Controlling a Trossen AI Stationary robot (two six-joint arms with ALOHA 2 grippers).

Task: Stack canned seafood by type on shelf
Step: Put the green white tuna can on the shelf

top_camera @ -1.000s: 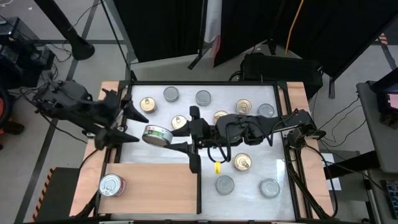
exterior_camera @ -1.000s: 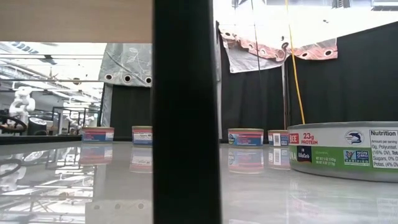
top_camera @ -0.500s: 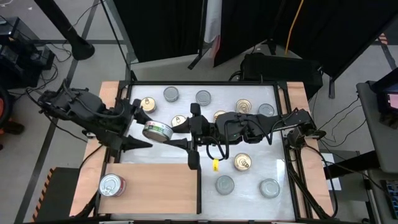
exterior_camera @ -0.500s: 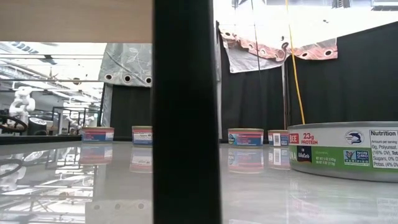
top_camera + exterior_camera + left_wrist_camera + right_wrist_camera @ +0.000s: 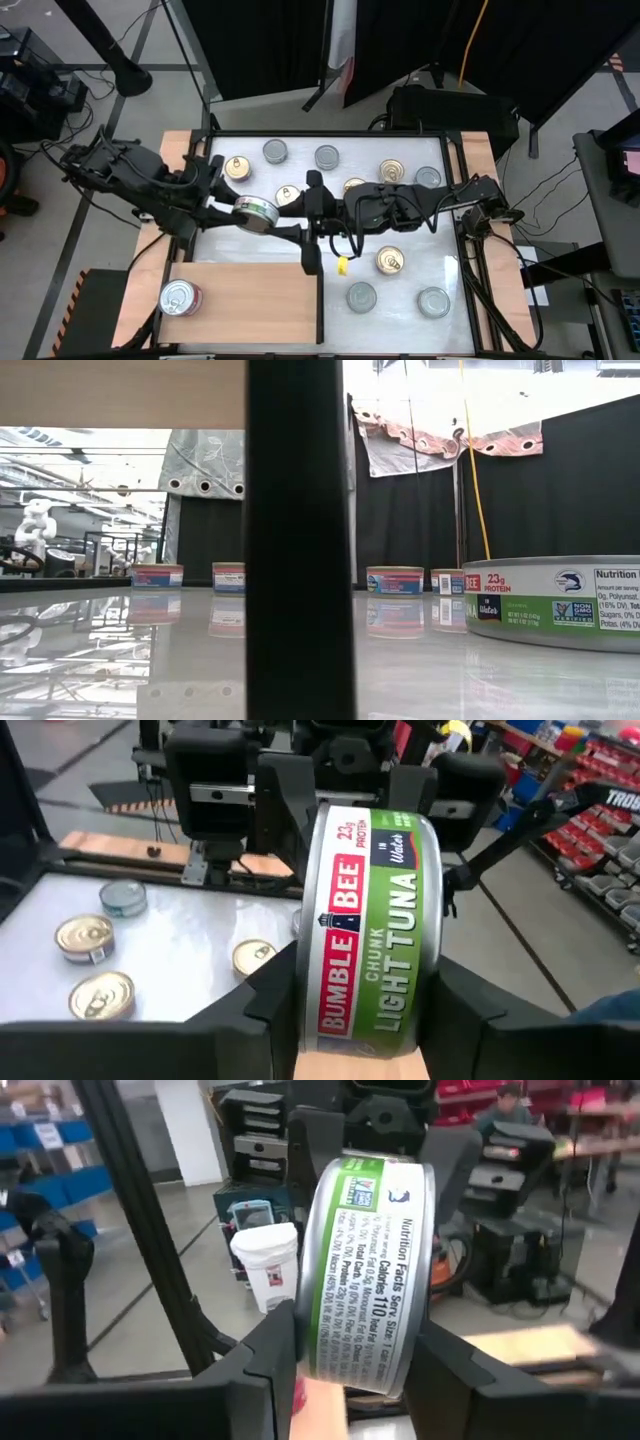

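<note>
Black curtains and shop shelving frame a white desk (image 5: 420,285) where both dark arms meet over a single green-labelled tuna tin (image 5: 255,211), held on its edge above the surface. From one side the left tool (image 5: 232,208) has its fingers (image 5: 275,990) pressed against the tin's two flat faces, the "Bumble Bee Chunk Light Tuna" label turned toward its wrist camera; from the opposite side the right tool (image 5: 290,214) clamps the same tin, its fingers (image 5: 445,1355) on either face and the nutrition panel facing its own camera. Just below the two tools lies the light-brown wooden shelf (image 5: 250,295) with its thin dark upright edge (image 5: 319,305), carrying one red-labelled tin (image 5: 179,297) at the corner farthest from the right tool. More tins sit loose on the desk beyond the tools, among them gold-lidded tins (image 5: 238,167) and silver-lidded tins (image 5: 327,157), with a silver-lidded pair (image 5: 361,296) under the right arm. A person (image 5: 512,1102) is visible in the background of the right wrist view.
</note>
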